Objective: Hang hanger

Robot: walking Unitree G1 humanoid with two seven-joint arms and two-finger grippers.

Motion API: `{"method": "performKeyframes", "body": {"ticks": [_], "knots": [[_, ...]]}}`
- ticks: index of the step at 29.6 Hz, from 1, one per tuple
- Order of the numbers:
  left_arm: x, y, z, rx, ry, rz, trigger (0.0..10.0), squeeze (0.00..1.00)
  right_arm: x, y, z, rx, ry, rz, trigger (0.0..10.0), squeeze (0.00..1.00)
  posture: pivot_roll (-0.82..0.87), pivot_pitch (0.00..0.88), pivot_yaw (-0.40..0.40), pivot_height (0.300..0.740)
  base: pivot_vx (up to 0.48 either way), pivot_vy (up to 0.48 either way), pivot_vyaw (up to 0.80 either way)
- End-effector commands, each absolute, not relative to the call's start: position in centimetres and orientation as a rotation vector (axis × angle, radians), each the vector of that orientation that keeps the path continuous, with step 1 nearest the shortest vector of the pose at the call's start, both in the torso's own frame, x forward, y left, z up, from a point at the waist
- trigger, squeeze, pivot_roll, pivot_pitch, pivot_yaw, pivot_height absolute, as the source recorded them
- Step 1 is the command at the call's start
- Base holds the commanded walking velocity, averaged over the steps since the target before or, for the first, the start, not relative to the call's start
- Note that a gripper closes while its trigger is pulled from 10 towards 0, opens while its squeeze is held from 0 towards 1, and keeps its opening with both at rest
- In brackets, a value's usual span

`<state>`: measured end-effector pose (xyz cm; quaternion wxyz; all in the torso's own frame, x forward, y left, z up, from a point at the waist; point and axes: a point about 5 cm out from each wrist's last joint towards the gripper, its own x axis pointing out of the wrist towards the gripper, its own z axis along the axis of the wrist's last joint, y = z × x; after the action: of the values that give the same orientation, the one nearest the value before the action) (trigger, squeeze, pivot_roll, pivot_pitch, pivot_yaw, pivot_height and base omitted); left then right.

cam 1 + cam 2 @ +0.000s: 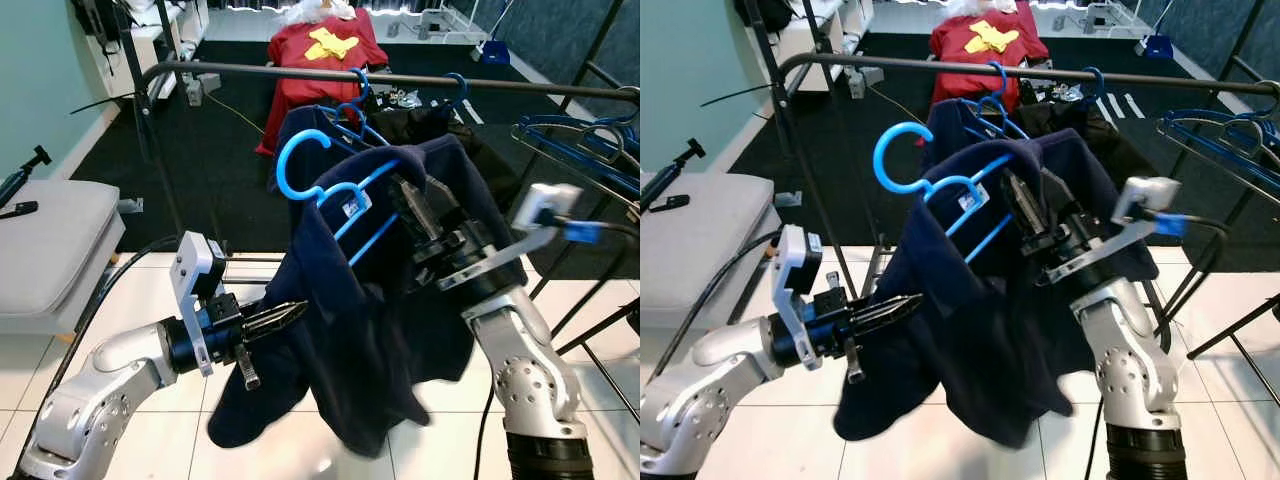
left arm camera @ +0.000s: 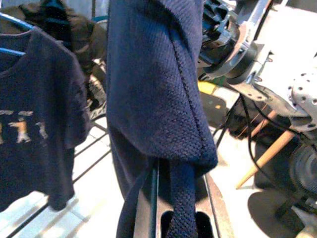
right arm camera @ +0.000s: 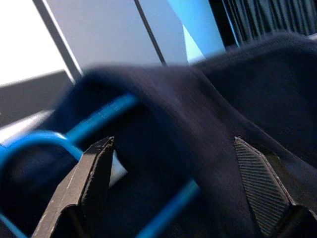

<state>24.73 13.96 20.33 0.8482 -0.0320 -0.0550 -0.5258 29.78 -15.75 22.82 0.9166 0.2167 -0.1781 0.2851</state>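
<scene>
The hanger (image 1: pixel 330 190) is light blue and carries a navy sweater (image 1: pixel 370 330). It is held in the air in front of and below the rail (image 1: pixel 400 78), not yet hung on it. Its long axis is tilted: the shoulder bar runs from the lower left up toward the upper right, and the hook (image 1: pixel 297 160) stands at the upper-left side, its open side facing up and toward the robot's right, short of the rail.

The right gripper (image 1: pixel 418 215) reaches into the sweater at the hanger's right shoulder. In the right wrist view its fingers (image 3: pixel 89 183) are spread wide, with the sweater and the blue bar lying between them; whether they bear on the hanger cannot be told.

The left gripper (image 1: pixel 285 318) points to the robot's right at the sweater's lower left side. Its fingers are pressed together, and in the left wrist view a fold of the sweater's knit hangs right at the fingers (image 2: pixel 148 208); a pinch on the cloth cannot be confirmed.

On the rail behind, dark garments (image 1: pixel 420 125) hang on blue hangers (image 1: pixel 350 105). More blue hangers (image 1: pixel 580 135) sit on a rack at the right edge. A red shirt (image 1: pixel 325 45) lies on the dark carpet (image 1: pixel 210 150) beyond the rail. A grey cushion (image 1: pixel 50 250) sits at the left. White tiles (image 1: pixel 130 300) cover the floor under the robot.
</scene>
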Motion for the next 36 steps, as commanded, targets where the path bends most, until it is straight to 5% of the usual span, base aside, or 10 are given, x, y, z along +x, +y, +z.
{"method": "performKeyframes", "body": {"ticks": [1,13,14,36], "knots": [[24.6,14.3,21.9,-0.024,-0.175,-1.115,10.0,0.0,30.1,-15.9,22.5,0.409,-0.32,0.562,10.0,0.0,0.05,0.072,-0.044,0.74,0.0,0.0,0.0],[24.7,15.5,23.7,0.086,-0.196,-1.112,10.0,0.0,30.4,-18.0,22.3,0.206,-0.225,0.397,10.0,0.0,0.04,0.074,-0.035,0.74,0.0,0.0,0.0],[24.5,15.4,23.8,0.09,-0.201,-1.126,10.0,0.0,30.4,-18.1,22.2,0.205,-0.231,0.388,0.0,0.0,0.04,0.073,-0.036,0.74,0.0,0.0,0.0],[24.9,17.8,22.1,0.252,-0.09,-1.075,10.0,0.0,30.6,-19.7,24.1,0.231,-0.315,0.302,0.0,0.0,0.04,0.074,-0.038,0.74,0.0,0.0,0.0]]}}
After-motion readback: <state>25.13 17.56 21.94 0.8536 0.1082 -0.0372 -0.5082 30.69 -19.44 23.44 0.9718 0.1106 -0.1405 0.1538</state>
